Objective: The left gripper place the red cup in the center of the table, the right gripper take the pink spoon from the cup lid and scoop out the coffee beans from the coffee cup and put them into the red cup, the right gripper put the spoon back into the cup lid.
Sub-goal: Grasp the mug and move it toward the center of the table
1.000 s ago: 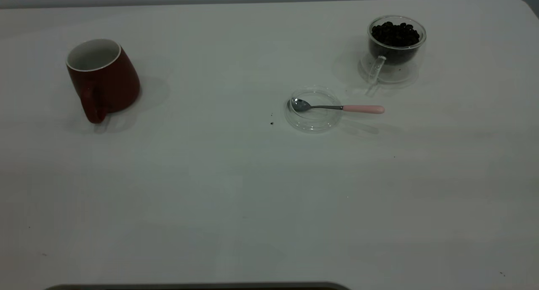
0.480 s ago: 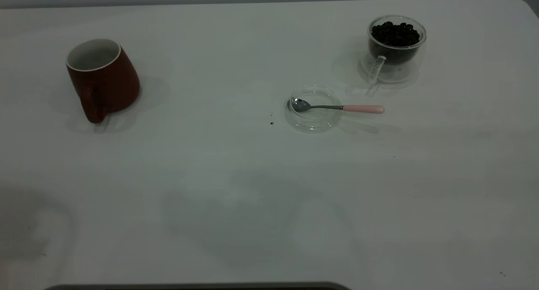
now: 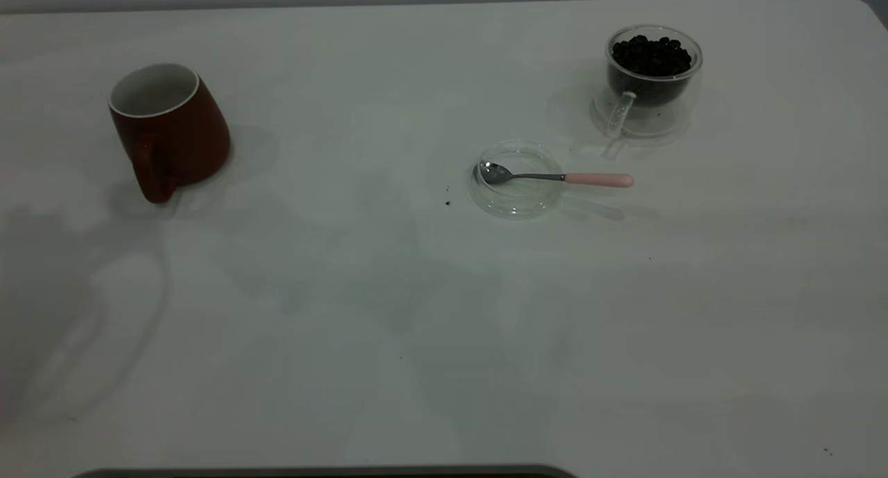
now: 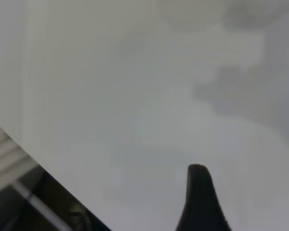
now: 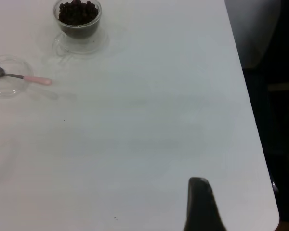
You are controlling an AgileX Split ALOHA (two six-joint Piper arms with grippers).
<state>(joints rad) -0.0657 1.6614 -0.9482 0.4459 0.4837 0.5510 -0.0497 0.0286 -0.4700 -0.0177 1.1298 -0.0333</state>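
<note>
The red cup [image 3: 170, 127] stands upright at the table's far left, handle toward the camera. A clear cup lid [image 3: 517, 180] lies right of centre. The pink spoon [image 3: 555, 177] rests with its metal bowl in the lid and its pink handle sticking out to the right. The glass coffee cup [image 3: 652, 69], full of dark coffee beans, stands at the far right. Neither gripper shows in the exterior view. Only a dark tip of my left gripper [image 4: 198, 192] shows, over bare table. My right gripper [image 5: 198, 202] hovers near the table's corner, far from the spoon [image 5: 24, 77] and coffee cup [image 5: 78, 18].
A few dark crumbs [image 3: 447, 202] lie just left of the lid. The table's edge [image 5: 250, 120] runs close beside my right gripper, with dark floor beyond. Another table edge [image 4: 38, 163] lies near my left gripper. Arm shadows fall on the front left of the table.
The cup, lid, spoon and coffee cup have not moved. Shadows on the front left of the table have grown and spread toward the red cup.
</note>
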